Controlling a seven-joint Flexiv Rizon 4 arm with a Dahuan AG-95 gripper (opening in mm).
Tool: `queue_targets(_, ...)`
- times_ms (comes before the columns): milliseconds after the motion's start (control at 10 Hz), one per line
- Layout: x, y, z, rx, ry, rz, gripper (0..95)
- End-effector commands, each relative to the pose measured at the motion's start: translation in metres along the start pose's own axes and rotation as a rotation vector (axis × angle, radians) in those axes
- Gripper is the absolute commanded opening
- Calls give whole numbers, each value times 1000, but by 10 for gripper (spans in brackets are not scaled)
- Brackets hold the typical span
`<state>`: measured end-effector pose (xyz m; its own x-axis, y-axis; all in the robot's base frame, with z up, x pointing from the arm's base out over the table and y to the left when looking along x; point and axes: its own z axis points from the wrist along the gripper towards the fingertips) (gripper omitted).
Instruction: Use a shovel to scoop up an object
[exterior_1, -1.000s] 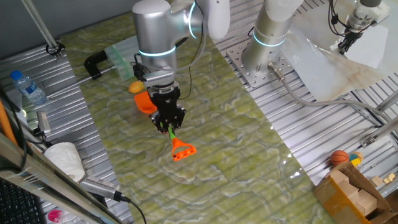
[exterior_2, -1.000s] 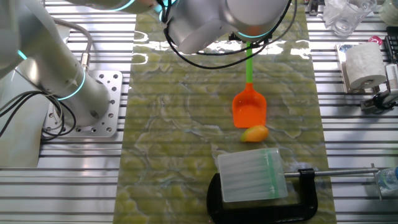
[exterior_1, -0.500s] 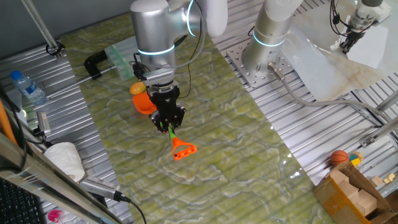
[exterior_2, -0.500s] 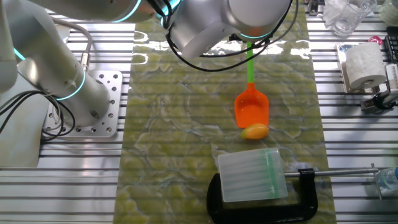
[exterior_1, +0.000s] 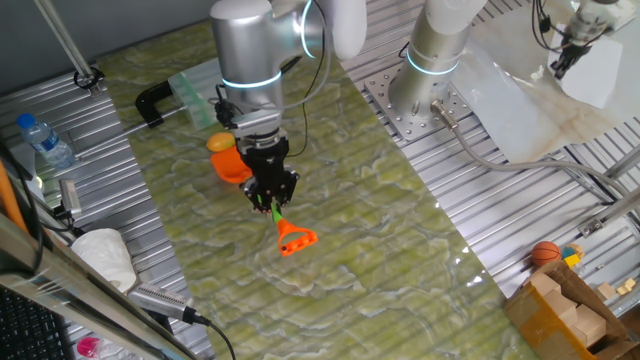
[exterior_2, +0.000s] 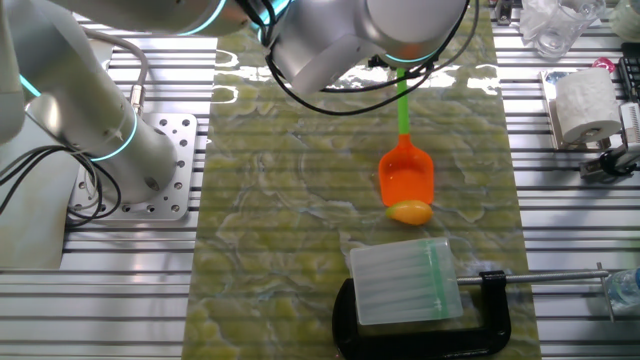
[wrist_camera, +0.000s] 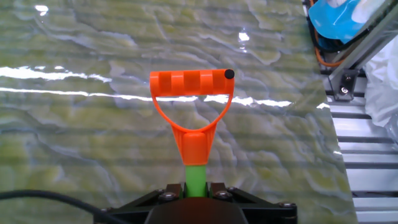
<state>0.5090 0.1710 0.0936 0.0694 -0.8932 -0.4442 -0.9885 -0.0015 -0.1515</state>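
Gripper (exterior_1: 272, 203) clamped on the shovel (exterior_2: 404, 152) by its green shaft, orange blade tip touching the object (exterior_2: 409, 212) (a yellow oval lump), mid-worktop (exterior_2: 290, 240), clamp (exterior_2: 425, 300) nearby.

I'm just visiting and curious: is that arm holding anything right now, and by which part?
Yes, the tool grips the shovel by its green shaft, near the orange D-shaped end.

the desk (exterior_1: 174, 234) was ribbed metal, with a green marbled mat (exterior_1: 380, 240) spread over its middle. on the mat lay a small yellow-orange object (exterior_2: 409, 212) and a clear plastic box (exterior_2: 403, 281) held by a black clamp (exterior_2: 490, 310). a water bottle (exterior_1: 45, 140) and a paper roll (exterior_2: 583, 105) rested on the bare metal.
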Motion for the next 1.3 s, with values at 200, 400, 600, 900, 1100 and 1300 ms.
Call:
queue_targets(200,0,2,-2,-8,13,-19,0)
queue_targets(400,1,1,-2,-9,20,-27,0)
queue_targets(600,5,0,0,-11,10,-28,0)
queue_targets(900,6,-3,1,-18,17,23,0)
queue_targets(1100,6,-3,1,-15,40,65,0)
queue_targets(1300,6,-3,1,1,62,98,0)
